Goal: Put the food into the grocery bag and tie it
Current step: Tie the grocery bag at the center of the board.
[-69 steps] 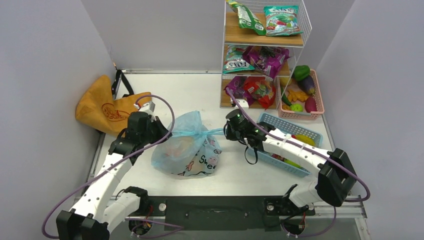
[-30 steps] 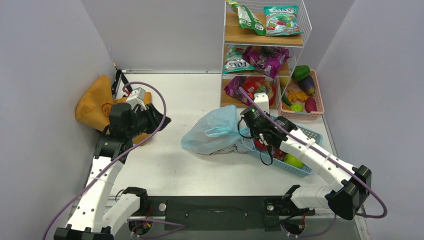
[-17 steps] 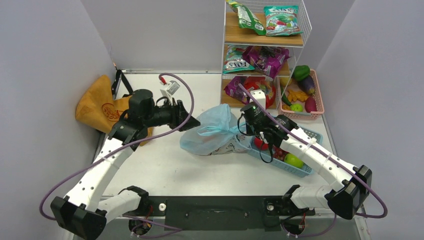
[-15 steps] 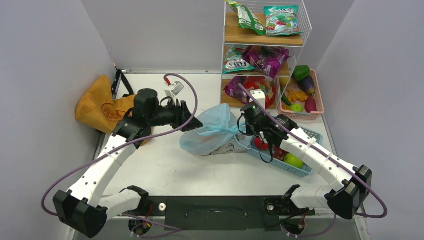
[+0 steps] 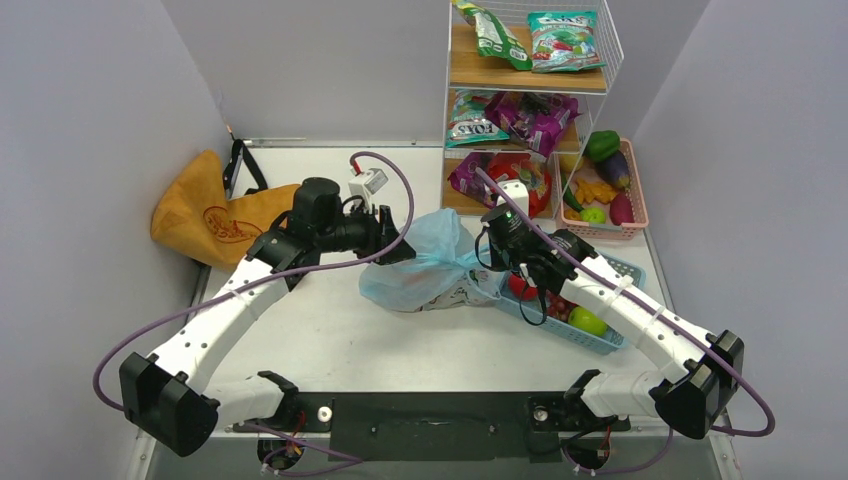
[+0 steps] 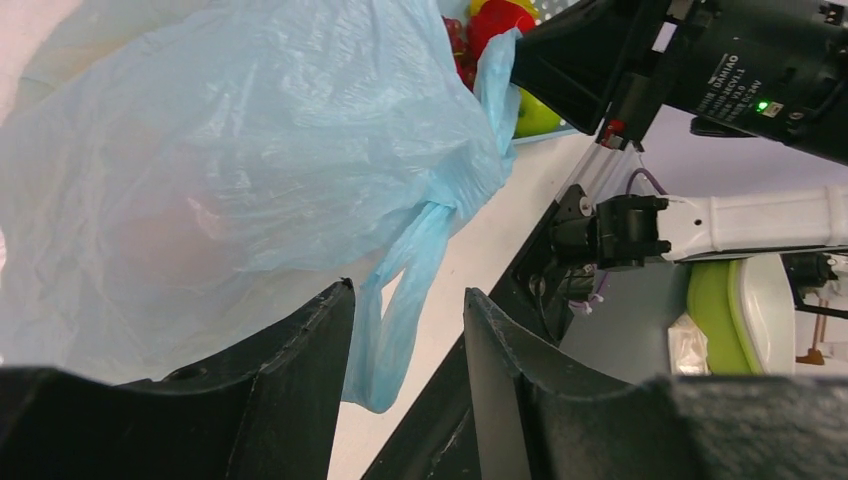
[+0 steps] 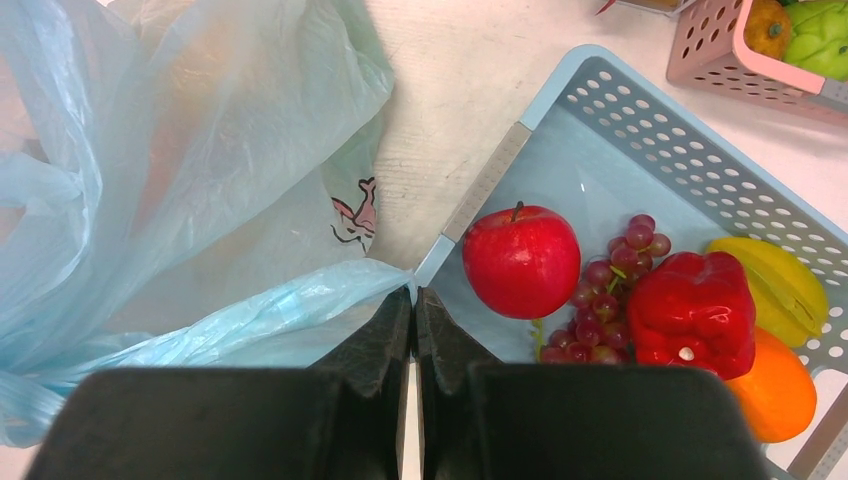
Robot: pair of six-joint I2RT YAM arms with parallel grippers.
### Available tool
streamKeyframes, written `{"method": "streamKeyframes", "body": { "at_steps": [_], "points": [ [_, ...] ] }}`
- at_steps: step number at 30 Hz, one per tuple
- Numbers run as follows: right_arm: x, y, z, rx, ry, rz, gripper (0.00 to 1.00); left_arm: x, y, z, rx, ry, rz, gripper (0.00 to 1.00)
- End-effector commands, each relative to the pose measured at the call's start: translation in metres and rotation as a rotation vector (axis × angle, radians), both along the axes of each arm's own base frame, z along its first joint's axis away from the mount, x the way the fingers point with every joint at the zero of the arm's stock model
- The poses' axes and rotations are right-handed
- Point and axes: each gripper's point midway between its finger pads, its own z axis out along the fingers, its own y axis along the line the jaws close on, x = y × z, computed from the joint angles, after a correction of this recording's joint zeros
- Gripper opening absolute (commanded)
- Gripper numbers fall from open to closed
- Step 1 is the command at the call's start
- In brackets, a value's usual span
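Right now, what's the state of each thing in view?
grocery bag: on its side, food inside, one handle loop hanging loose.
left gripper: open, at that loose loop, not closed on it.
right gripper: shut on the bag's other handle.
blue basket: holds apple, grapes, pepper.
tan tote: slumped, untouched.

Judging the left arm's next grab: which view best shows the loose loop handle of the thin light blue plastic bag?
Left wrist: the loose handle shows whole, framed by the open left gripper. The top view hides it behind that gripper. Right wrist shows only the pinched strand in the right gripper.
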Motion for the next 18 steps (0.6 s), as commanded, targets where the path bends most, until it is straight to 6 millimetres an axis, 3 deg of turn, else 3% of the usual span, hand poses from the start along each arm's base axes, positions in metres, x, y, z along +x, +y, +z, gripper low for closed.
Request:
{"method": "streamKeyframes", "body": {
  "at_steps": [1, 8, 18],
  "points": [
    [0.004, 0.009, 0.019, 0.052, -0.048, 0.02, 0.0, 0.016, 0.002, 0.027, 0.009, -0.125, 0.038, 0.43],
    [0.003, 0.01, 0.018, 0.053, -0.045, 0.028, 0.0, 0.018, 0.002, 0.008, 0.069, -0.072, 0.023, 0.39],
    [0.002, 0.011, 0.013, 0.051, -0.032, 0.036, 0.0, 0.005, -0.002, -0.005, 0.088, -0.025, -0.021, 0.34]
  ]
}}
